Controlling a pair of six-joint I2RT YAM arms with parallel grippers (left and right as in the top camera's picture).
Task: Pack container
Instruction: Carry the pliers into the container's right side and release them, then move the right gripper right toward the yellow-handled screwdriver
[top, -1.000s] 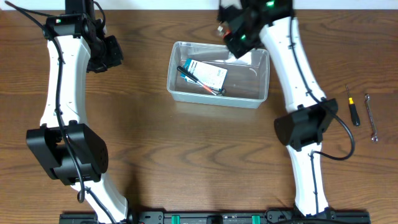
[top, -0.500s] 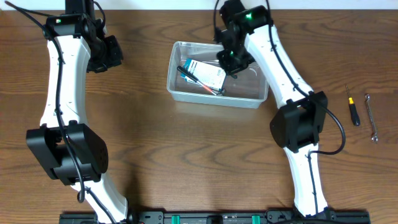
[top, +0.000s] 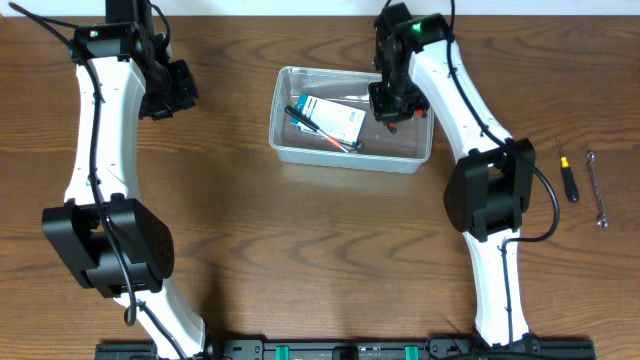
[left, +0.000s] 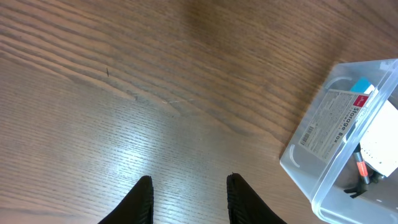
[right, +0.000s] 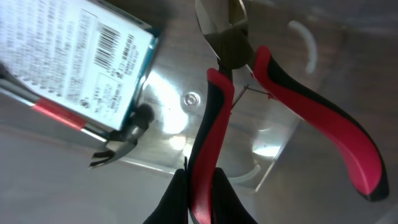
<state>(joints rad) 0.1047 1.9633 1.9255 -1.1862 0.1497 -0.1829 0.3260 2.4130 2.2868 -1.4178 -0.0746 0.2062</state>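
The right tool (right: 200, 203) is clamped on one red-and-black handle of a pair of pliers (right: 211, 124), and it hangs directly over the container (top: 400, 155), so the drop point lies straight below it rather than off to a side. The container sits at the far middle of the desk (top: 300, 250) with its long axis running left to right. The pliers hover over its bare right half, beside the blue-and-white box (top: 335, 118) already lying in the left and middle part. The right arm is plainly the nearer one. The left tool (left: 189, 199) stands open and empty over bare wood, well left of the container. A screwdriver (top: 567, 178) and a wrench (top: 598, 190) lie on the desk's right side. The box shows a barcode and dense small print, too fine to read.
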